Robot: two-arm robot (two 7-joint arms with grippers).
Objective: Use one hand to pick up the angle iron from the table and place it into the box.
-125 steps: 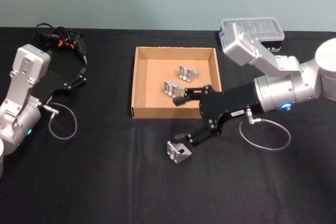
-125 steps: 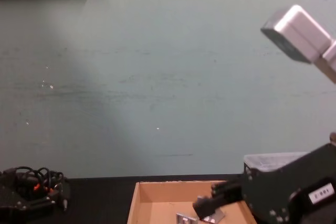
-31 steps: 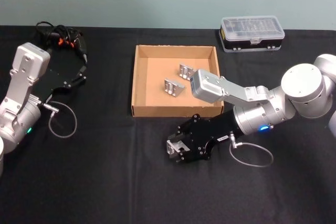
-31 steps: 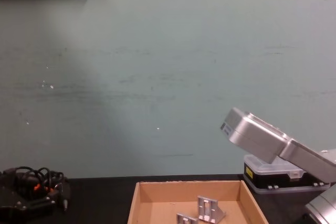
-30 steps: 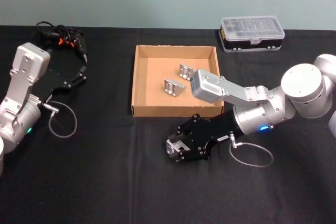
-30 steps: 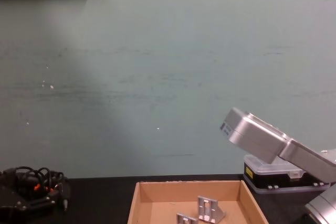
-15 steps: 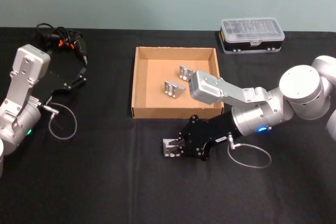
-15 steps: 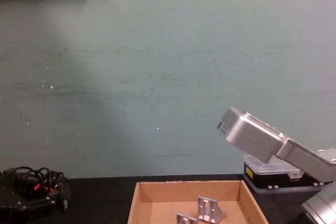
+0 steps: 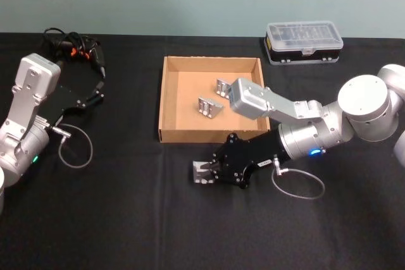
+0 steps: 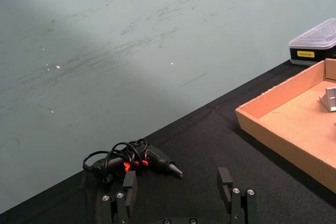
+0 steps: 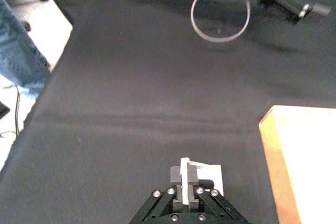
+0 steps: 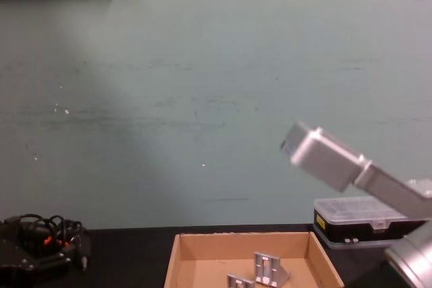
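While the left tool (image 10: 178, 195) sits parked with its fingers spread apart near the table's (image 9: 126, 219) left edge, the right tool (image 9: 212, 174) is clamped on an angle iron (image 9: 202, 173) over the table just in front of the box's (image 9: 166, 102) front wall, slightly toward the table's near edge. Two more angle irons (image 9: 209, 106) lie inside the box, close to each other. A black case with clear lid (image 9: 304, 41) rests near the table's far right, and a corded tool bundle (image 9: 73, 49) lies at its far left.
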